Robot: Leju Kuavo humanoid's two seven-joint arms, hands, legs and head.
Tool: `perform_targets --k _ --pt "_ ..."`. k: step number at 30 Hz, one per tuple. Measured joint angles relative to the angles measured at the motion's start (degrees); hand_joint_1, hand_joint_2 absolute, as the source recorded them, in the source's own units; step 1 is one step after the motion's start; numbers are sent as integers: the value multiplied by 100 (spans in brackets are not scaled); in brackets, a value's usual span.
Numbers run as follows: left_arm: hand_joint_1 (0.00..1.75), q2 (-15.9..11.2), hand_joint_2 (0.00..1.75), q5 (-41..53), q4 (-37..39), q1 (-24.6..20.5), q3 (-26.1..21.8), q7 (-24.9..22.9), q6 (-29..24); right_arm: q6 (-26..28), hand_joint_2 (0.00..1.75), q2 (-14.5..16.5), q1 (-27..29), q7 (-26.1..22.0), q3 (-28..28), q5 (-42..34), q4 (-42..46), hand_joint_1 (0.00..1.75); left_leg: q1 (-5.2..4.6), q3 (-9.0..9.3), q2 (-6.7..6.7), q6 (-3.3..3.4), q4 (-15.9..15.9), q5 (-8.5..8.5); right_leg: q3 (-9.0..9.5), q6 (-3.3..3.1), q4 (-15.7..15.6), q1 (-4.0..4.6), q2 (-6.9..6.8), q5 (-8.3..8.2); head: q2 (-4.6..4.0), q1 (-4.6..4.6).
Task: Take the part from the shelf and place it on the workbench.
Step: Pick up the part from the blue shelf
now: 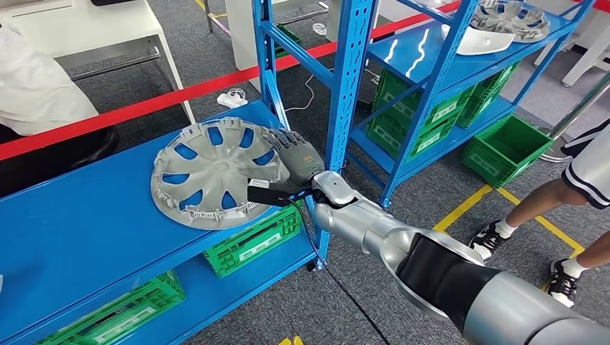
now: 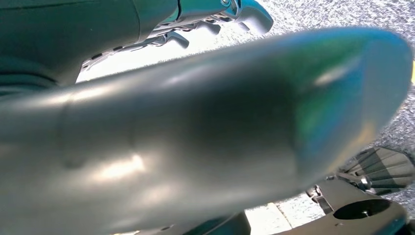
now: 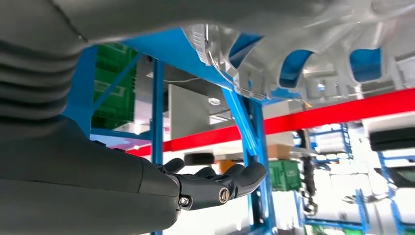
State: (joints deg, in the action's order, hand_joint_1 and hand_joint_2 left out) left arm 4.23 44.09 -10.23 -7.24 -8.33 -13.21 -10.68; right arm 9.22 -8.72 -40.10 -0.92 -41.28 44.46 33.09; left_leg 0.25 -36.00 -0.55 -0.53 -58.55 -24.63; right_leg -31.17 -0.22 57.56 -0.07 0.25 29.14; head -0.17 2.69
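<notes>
On the upper blue shelf (image 1: 86,215), near its right end, lies the part: a silver wheel cover (image 1: 212,172), round and shallow like a dish, with long openings through which the blue metal shows. The right hand (image 1: 291,169) is at the edge of this cover, at the side nearest the blue post (image 1: 349,86). Its dark fingers (image 1: 288,147) are held over the rim, and the right wrist view shows them stretched out clear of the cover, so the hand is open and not yet closing around the rim. The left hand (image 2: 230,14) hangs low, with its fingers half curled and nothing in them as far as can be seen. So the task looks to be at its beginning: the cover is not lifted, and taking it out and carrying it to the counter is left to do. The cover looks like thin hard plastic with a matt silver paint, ribbed on the underside with small clips along the edge, so it may bend a little when held at one side. Green crates (image 1: 252,241) with slotted walls stand on the shelf below, and a person's legs (image 1: 547,208) are at the right.
</notes>
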Motion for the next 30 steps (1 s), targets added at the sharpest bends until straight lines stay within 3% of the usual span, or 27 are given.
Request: perform_targets --k 5,10,12,14,15,16,17,19,21,24,26,27,29,30 --pt "0 3 0 3 0 -1 -34 -21 -10 81 0 181 -24 -216 -21 110 18 0 1 3 4 -1 2 0 0 -1 1 1 2 0 0 0" --pt "0 13 0 39 -10 -7 -70 -38 -11 -65 0 434 -44 -228 -134 202 328 0 18 117 26 92 143 -8 22 81 7 -22 1 47 0 6" --pt "0 26 0 44 -14 -32 -80 -42 -14 -122 0 494 -53 -229 -203 221 428 0 58 210 38 116 227 7 -220 112 512 -39 -1 278 0 21" --pt "0 34 0 54 -14 -56 -92 -50 -16 -177 0 521 -16 -222 -281 224 496 0 73 234 30 115 226 -19 -683 157 1307 -77 -2 573 0 34" --pt "0 37 0 60 -13 -56 -97 -56 -17 -192 0 527 22 -219 -315 224 526 0 82 241 21 97 215 -38 -864 180 1562 -101 -2 609 0 37" --pt "0 38 0 67 -12 -54 -99 -61 -17 -197 0 531 56 -220 -342 223 553 0 98 248 13 68 193 -62 -936 203 1586 -126 -3 518 0 38" --pt "0 42 0 75 -11 -53 -99 -66 -17 -198 0 535 78 -220 -363 222 579 0 121 255 7 32 161 -95 -901 227 1400 -150 -6 329 0 39" --pt "0 39 0 92 -10 -59 -101 -70 -18 -196 0 540 90 -222 -392 219 621 0 165 256 -2 -73 55 -193 -628 290 683 -197 -10 -89 0 44" --pt "0 33 0 102 -10 -70 -103 -75 -19 -197 0 552 112 -225 -416 216 652 0 164 243 -12 -185 -33 -277 -450 247 290 -205 13 -197 0 58" --pt "0 33 0 103 -9 -64 -104 -72 -19 -201 0 567 165 -221 -444 211 680 0 163 273 -17 -299 -5 -307 -429 60 298 -175 41 -119 0 66" --pt "0 32 0 103 -9 -63 -104 -54 -20 -202 0 578 163 -219 -455 195 709 0 171 211 8 -341 -178 -414 -372 -37 285 -176 41 -97 0 56" --pt "0 32 0 103 -9 -66 -105 -42 -20 -201 0 582 161 -218 -466 185 722 0 167 77 22 -346 -449 -538 -335 -78 278 -172 35 -80 0 48" --pt "0 32 0 88 -8 -61 -107 -16 -19 -203 0 586 175 -213 -492 167 728 0 146 -364 33 -330 -1251 -823 -282 -150 277 -137 23 -34 0 42" --pt "0 32 0 74 -7 -50 -109 -5 -15 -213 44 587 193 -201 -505 150 728 0 135 -572 33 -315 -1575 -889 -256 -178 277 -114 20 -8 0 42"
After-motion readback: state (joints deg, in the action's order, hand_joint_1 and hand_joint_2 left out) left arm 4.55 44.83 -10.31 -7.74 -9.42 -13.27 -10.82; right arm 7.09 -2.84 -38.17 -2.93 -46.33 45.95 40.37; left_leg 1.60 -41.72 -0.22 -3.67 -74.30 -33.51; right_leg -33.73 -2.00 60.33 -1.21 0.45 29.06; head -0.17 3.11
